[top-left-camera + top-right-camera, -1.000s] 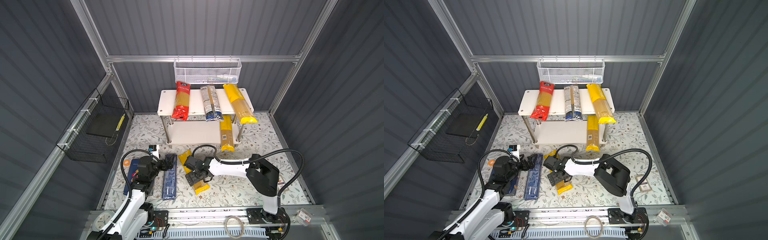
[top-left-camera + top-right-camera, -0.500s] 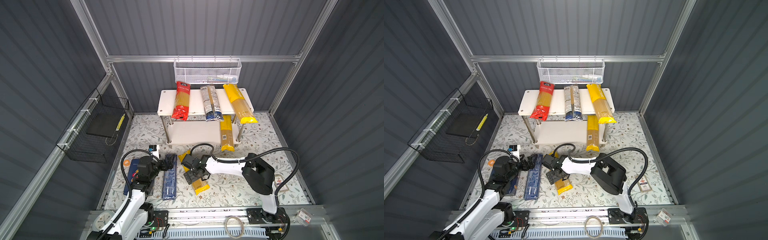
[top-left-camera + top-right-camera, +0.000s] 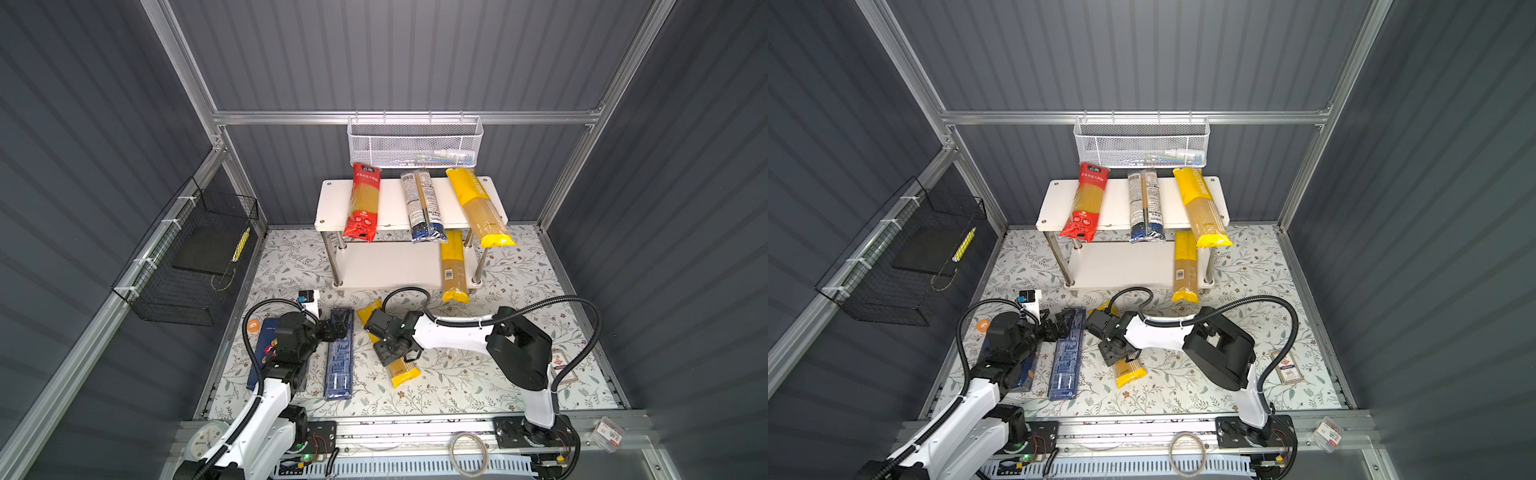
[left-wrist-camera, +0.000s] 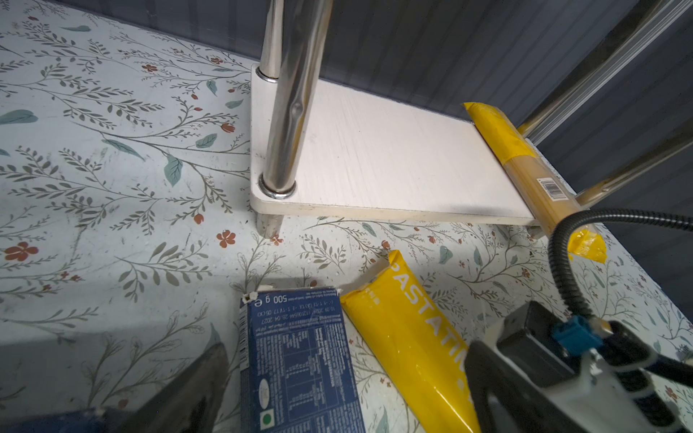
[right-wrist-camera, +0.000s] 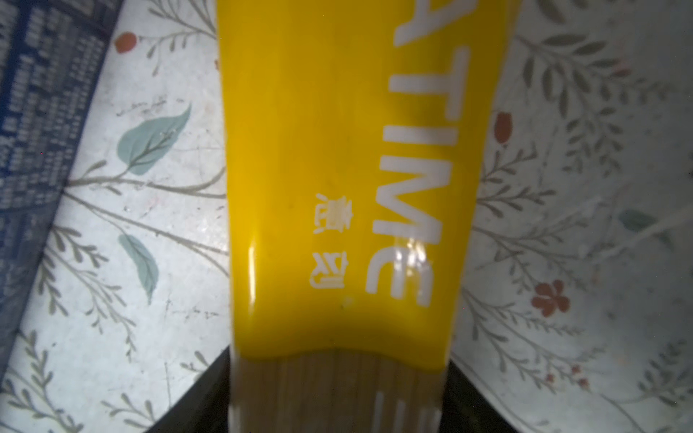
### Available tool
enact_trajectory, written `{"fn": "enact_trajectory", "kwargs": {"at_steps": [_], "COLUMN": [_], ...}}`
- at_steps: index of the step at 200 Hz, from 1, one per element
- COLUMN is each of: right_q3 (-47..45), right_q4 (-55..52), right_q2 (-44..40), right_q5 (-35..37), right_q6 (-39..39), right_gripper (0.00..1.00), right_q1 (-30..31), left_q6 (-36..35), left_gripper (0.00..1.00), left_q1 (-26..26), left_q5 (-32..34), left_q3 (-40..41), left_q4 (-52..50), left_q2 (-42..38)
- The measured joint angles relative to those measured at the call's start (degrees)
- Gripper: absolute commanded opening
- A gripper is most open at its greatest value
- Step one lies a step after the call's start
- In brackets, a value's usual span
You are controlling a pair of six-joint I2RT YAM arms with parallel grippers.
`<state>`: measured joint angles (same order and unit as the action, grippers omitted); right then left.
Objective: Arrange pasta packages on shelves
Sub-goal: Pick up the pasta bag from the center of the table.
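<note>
The shelves stand at the back. On the top board lie a red bag, a clear/dark-blue bag and a yellow bag. Another yellow bag lies on the lower board. A yellow spaghetti bag lies on the floor. My right gripper is down over its middle, with a black finger pressed against each side. My left gripper stands open at the far end of the narrow dark-blue box. A wider blue box lies partly under my left arm.
A white mesh basket hangs above the shelves and a black wire basket hangs on the left wall. A small white box lies on the front frame, an orange roll and a card on the floral floor.
The right arm has drawn in and shifted slightly left, and its jaws have closed in on the floor's yellow bag. The left arm has not moved.
</note>
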<state>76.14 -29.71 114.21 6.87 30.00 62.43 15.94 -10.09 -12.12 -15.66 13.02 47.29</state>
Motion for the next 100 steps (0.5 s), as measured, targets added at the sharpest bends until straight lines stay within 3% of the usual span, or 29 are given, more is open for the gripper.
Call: {"fn": "enact_trajectory", "kwargs": {"at_steps": [73,100], "right_q3": [-6.1,-9.7], "right_q4": [5.8,7.6], "right_q2": [-4.4,-7.3], "right_q5": [-2.3,-3.5], "right_q6": [2.3,3.7], "right_gripper": [0.48,0.38], "right_q1": [-1.3,-1.9], "left_q6": [0.0,0.0], "left_gripper": [0.99,0.99], "left_q1": [0.0,0.0], "left_q5": [-0.2,-0.2], "left_q3": [0.0,0.0], "left_q4": [0.2,0.2], "left_q2": [0.3,0.3]}}
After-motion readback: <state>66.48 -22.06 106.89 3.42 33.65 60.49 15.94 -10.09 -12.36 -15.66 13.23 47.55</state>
